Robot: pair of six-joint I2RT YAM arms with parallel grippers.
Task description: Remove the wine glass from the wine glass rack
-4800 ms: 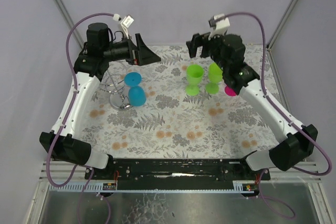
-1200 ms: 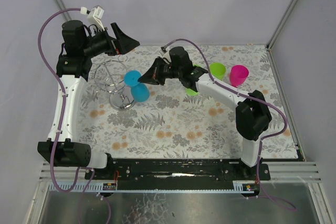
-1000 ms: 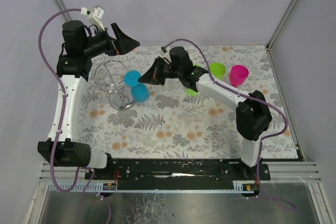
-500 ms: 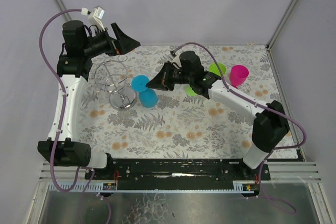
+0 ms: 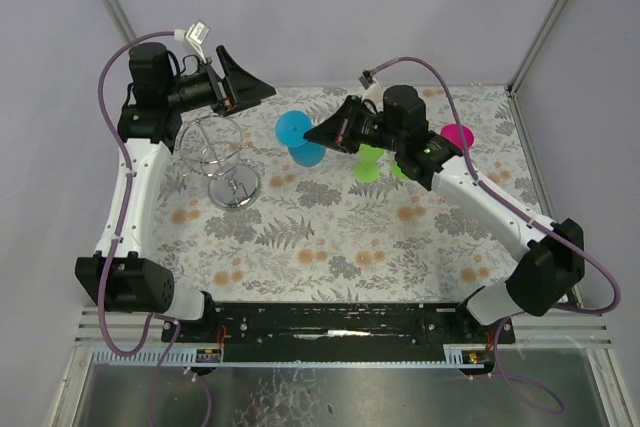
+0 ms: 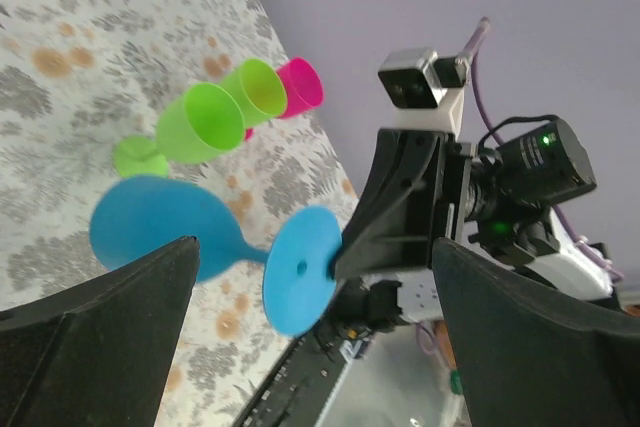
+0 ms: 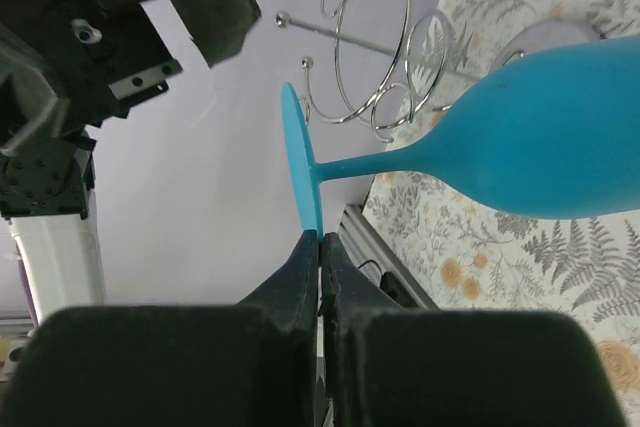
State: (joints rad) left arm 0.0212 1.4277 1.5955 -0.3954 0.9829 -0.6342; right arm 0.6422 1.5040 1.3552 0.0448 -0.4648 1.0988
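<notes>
Since the right gripper (image 7: 320,239) is pinching the wine glass (image 7: 545,137) by just its foot rim, it's probably risking slipping; left gripper's (image 5: 248,82) gaping open.

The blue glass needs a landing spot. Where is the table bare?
Bare: the wide near strip of table, from the rack and green glasses down to the near edge, and the gap between rack and green glasses. Crowded: far right, with green glasses and pink glass.

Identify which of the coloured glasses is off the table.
The blue wine glass, held upside down by its foot in the right gripper; the two green glasses and the pink one stand on the table.
</notes>
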